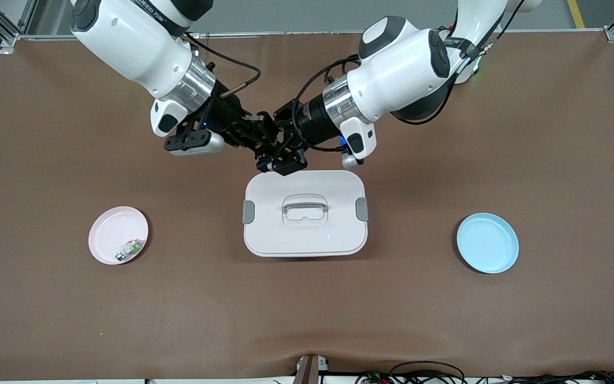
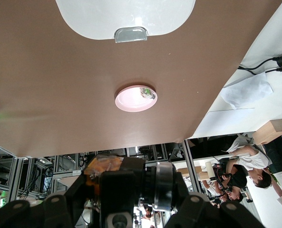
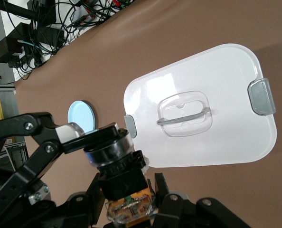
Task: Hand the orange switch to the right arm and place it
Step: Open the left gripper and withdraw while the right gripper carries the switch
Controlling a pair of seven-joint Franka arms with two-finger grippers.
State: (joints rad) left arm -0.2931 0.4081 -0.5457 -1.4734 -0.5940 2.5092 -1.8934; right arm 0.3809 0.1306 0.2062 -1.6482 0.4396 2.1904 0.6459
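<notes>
White box (image 1: 305,234) below both grippers' jaws, orange switch (image 3: 113,161) between.

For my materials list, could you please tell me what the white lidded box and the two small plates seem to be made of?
White lidded box: probably smooth plastic, faint sheen, grey clip latches. Pink plate and blue plate: likely plastic or melamine, even pastel color with a soft gloss; ceramic cannot be ruled out.
</notes>
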